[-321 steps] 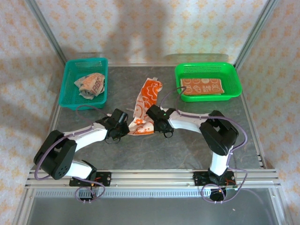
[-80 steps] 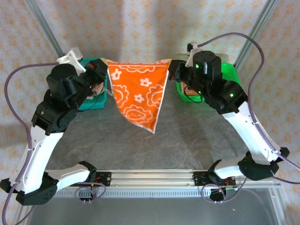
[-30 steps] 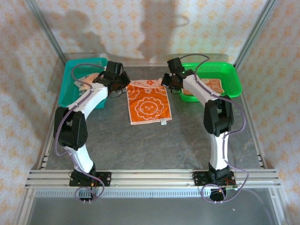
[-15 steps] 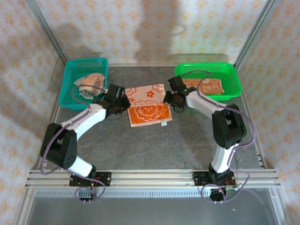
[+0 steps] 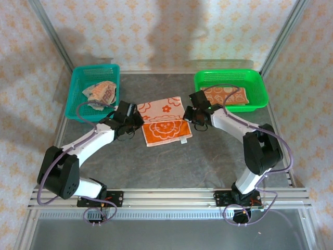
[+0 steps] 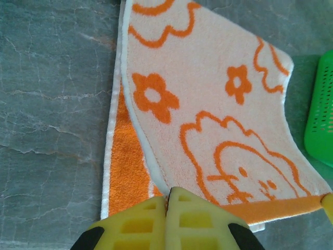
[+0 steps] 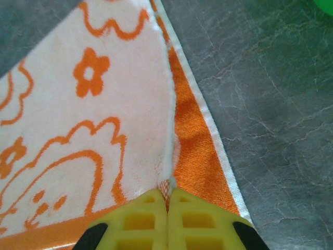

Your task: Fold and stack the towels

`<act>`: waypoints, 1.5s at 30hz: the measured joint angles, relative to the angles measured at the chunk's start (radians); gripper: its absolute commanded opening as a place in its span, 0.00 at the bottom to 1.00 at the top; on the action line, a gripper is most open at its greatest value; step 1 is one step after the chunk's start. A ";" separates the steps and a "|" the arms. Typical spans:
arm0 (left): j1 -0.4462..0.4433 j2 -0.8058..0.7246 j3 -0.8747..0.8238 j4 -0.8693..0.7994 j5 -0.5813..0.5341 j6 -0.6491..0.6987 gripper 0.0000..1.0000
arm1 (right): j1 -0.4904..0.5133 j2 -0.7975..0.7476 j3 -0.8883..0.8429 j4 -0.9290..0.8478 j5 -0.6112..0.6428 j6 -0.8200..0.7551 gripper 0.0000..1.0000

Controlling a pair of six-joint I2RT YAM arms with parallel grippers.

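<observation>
Pinching towel (image 5: pixel 165 131) edges, left hand (image 6: pixel 167 200), right hand (image 7: pixel 167 196)

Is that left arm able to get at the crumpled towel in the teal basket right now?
Probably, but not yet. The crumpled towel lies uncovered in the nearby basket, but the left fingers are shut on the half-folded towel; they must let go first.

Teal basket (image 5: pixel 76 96) back left, green basket (image 5: pixel 261 89) back right, well apart on grey marbled table (image 5: pixel 182 161).
</observation>
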 measured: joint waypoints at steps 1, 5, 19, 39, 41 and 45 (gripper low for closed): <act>0.000 -0.008 0.000 0.000 0.000 -0.004 0.00 | 0.000 -0.010 0.000 0.000 0.001 0.000 0.00; -0.005 -0.032 0.000 0.000 0.000 -0.017 0.00 | 0.000 -0.027 0.000 0.000 0.008 0.000 0.00; -0.072 -0.016 -0.145 0.050 0.004 -0.072 0.00 | 0.036 -0.003 -0.113 0.020 0.019 0.011 0.00; -0.090 -0.020 -0.140 0.042 0.003 -0.078 0.00 | 0.062 0.025 -0.120 0.008 0.062 0.013 0.00; -0.090 -0.060 -0.121 0.027 0.003 -0.078 0.00 | 0.062 -0.004 -0.106 -0.004 0.068 0.011 0.00; -0.090 -0.117 -0.098 -0.002 0.002 -0.078 0.00 | 0.062 -0.056 -0.083 -0.018 0.078 0.010 0.00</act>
